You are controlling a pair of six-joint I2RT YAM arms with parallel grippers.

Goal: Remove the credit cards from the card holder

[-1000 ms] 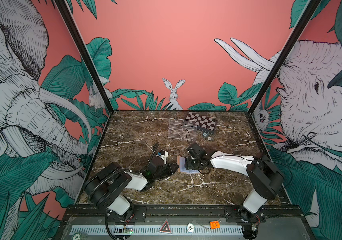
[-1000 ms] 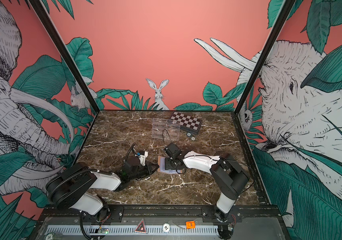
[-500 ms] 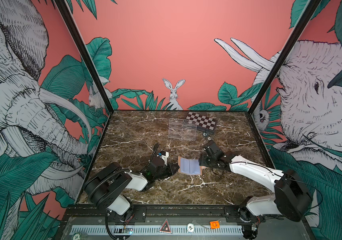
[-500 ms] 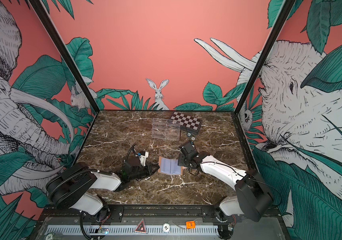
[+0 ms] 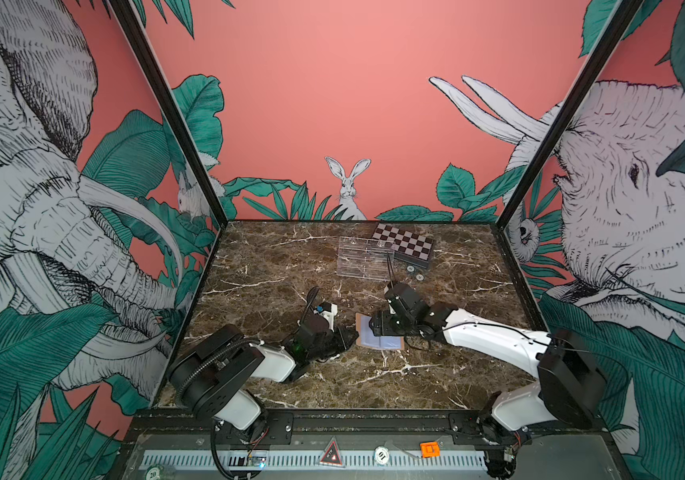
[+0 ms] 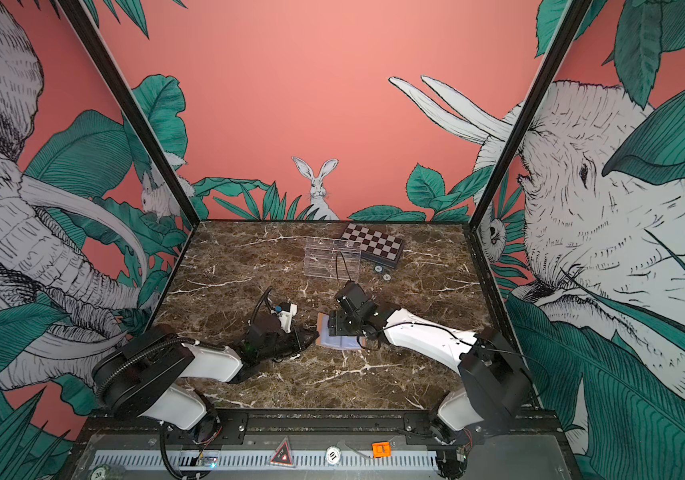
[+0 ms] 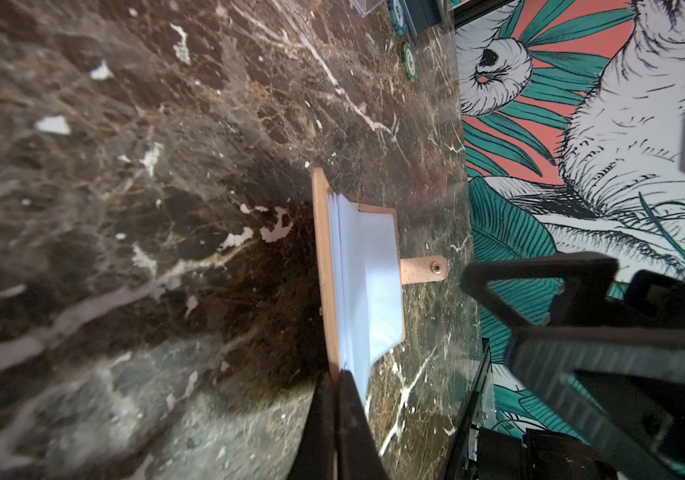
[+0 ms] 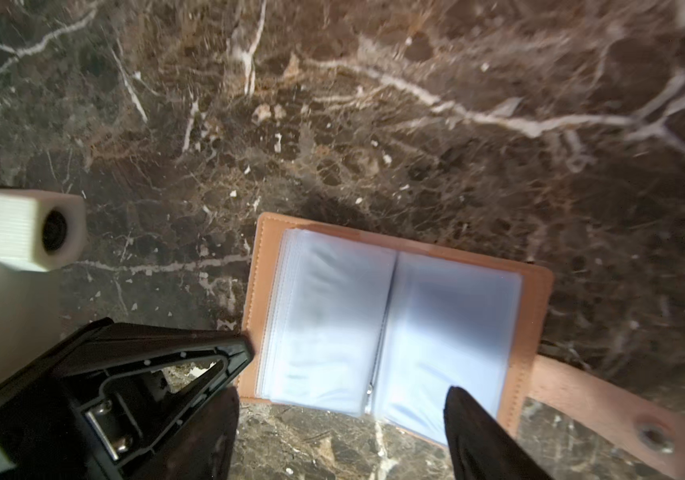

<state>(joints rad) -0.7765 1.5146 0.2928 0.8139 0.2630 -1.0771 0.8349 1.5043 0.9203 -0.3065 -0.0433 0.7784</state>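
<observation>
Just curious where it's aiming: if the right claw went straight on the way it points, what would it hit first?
Probably the pale sleeves of the open card holder: the right gripper points down at them, jaws open, though its height above them is unclear.

1. Surface (image 5: 270, 270): dark brown marble look w/ white veins.
2. Clear acrylic tray (image 5: 363, 257) at far centre, split into compartments; shows in both top views.
3. Checkered box (image 5: 405, 247): just right of tray, at its far right corner.
4. 2 small round discs, one (image 5: 410, 269), other (image 5: 419, 276), on surface just near of box.
5. Walls: pink mural w/ elephants, leaves; rabbit (image 5: 349, 187) far centre.
6. Near rail: red triangle sticker (image 5: 331, 453), round tag (image 5: 380, 454), orange piece (image 5: 429, 449).
</observation>
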